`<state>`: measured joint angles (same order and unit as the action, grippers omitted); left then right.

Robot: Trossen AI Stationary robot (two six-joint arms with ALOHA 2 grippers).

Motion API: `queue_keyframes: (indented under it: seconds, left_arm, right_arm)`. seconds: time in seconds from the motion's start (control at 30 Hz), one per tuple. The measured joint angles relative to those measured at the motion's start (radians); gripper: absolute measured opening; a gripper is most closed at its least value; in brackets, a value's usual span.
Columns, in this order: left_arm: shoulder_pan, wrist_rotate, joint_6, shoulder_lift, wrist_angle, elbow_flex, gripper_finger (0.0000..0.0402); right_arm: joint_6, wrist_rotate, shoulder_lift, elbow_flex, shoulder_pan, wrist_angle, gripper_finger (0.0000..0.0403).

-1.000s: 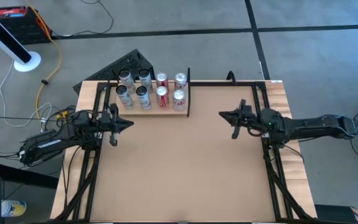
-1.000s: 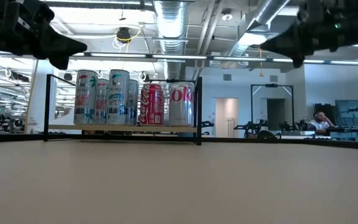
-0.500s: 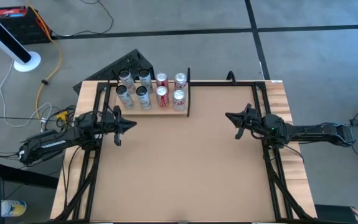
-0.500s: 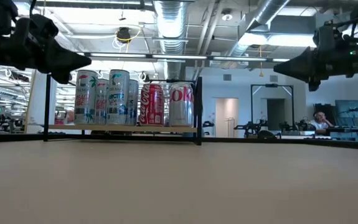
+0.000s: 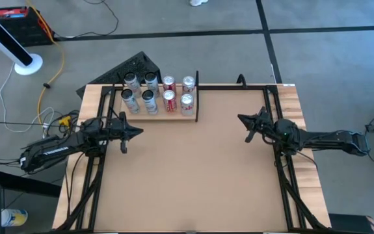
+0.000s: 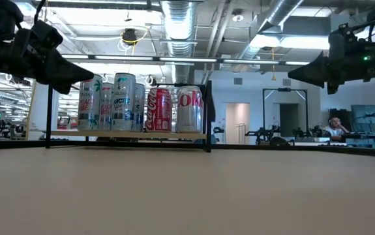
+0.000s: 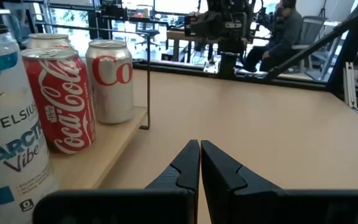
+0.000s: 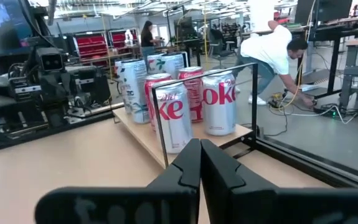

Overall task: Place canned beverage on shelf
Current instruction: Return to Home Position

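The pale wood shelf (image 5: 159, 114) stands at the table's far left, with a thin black upright end piece (image 5: 196, 97) on its right. Several cans stand upright on it: tall silver ones (image 5: 139, 93) on the left, red Coca-Cola cans (image 5: 168, 97) and silver Diet Coke cans (image 5: 187, 101) on the right. My left gripper (image 5: 138, 130) is shut and empty, hovering just in front of the shelf; it also shows in the left wrist view (image 7: 200, 149). My right gripper (image 5: 241, 118) is shut and empty above the table's right part, also in the right wrist view (image 8: 199, 147).
Black frame rails (image 5: 284, 175) run along the table's left and right sides. A dark keyboard-like object (image 5: 125, 68) lies on the floor behind the shelf. A person (image 8: 272, 46) bends over beyond the table. The brown tabletop (image 5: 187, 175) spreads between the arms.
My left gripper has come lower, staying in front of the shelf. My right gripper has drawn back a little toward the table's right edge and come lower. The cans have not moved.
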<state>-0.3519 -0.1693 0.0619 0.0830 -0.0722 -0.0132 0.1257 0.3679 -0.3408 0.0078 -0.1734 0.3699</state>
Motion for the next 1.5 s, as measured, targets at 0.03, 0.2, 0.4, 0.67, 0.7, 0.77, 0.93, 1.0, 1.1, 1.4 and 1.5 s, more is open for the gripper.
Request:
queue_keyframes:
  seconds: [0.03,0.2,0.4,0.67,0.7,0.77,0.93,1.0,1.1,1.4,1.5]
  left_arm:
    - [0.000,0.002,0.001,0.000,0.004,0.000,0.0000]
    - [0.000,-0.004,0.011,0.000,0.027,0.000,0.0000]
    - [0.000,0.026,-0.019,0.000,0.032,0.000,0.0000]
    - [0.000,0.027,-0.017,0.000,0.032,0.000,0.0000]
    - [0.000,0.027,-0.020,0.000,0.032,0.000,0.0000]
    - [0.000,0.027,-0.023,0.000,0.032,0.000,0.0000]
    - [0.000,0.027,-0.016,0.000,0.032,0.000,0.0000]
    - [0.000,0.027,-0.018,0.000,0.032,0.000,0.0000]
    - [0.000,0.027,-0.019,0.000,0.032,0.000,0.0000]
    - [0.000,0.027,-0.020,0.000,0.032,0.000,0.0000]
    - [0.000,0.027,-0.020,0.000,0.033,0.000,0.0000]
  right_arm:
    - [0.000,0.000,0.000,0.000,0.000,0.000,0.0037]
    - [-0.002,0.000,0.000,0.000,0.000,-0.013,0.0037]
    - [-0.002,0.000,0.000,-0.001,0.000,-0.048,0.0038]
    - [-0.002,-0.001,0.000,-0.002,0.000,-0.106,0.0038]
    - [-0.003,-0.001,0.000,-0.002,0.000,-0.113,0.0038]
    - [-0.002,-0.001,0.000,-0.002,0.000,-0.131,0.0038]
    - [-0.002,-0.001,0.000,-0.002,0.000,-0.166,0.0038]
    - [-0.002,-0.001,0.000,-0.002,0.000,-0.180,0.0038]
    - [-0.002,-0.001,0.000,-0.002,0.000,-0.197,0.0038]
    - [-0.002,-0.001,0.000,-0.002,0.000,-0.242,0.0038]
    - [-0.002,-0.001,0.000,-0.003,0.000,-0.248,0.0038]
